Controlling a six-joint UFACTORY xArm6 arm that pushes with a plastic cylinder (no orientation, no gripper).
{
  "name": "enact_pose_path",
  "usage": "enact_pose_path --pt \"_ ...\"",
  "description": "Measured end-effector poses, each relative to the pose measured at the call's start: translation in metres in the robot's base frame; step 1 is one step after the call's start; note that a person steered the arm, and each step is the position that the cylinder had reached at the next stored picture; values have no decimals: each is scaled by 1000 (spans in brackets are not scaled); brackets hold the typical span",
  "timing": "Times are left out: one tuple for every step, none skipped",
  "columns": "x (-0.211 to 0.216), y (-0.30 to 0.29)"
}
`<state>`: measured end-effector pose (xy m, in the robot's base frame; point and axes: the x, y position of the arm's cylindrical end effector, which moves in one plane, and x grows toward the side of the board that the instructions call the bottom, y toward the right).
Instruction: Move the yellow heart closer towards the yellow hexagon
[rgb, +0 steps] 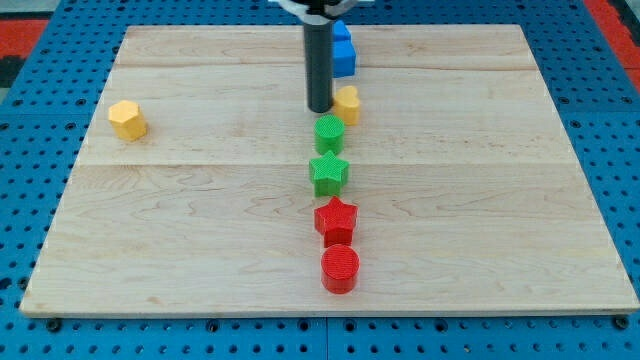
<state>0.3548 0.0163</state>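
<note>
Rod tool, nothing grasped; tip (320, 108) sits touching the left side of the yellow heart (348, 104), far centre of the tabletop (520, 200). Yellow hexagon (127, 119) lies well apart, far left. Tip looks wrong-sided: needs the heart's right.

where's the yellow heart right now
The yellow heart sits near the view's top centre of the board, just to the view's right of my tip, with the blue block above it and the green block below.
</note>
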Motion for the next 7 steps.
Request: enact_pose_path --pt "-2 67" --pt "-20 42" --pt "-36 34" --pt "-51 102" --pt "-18 147" --pt "-1 63" --pt "-7 -14"
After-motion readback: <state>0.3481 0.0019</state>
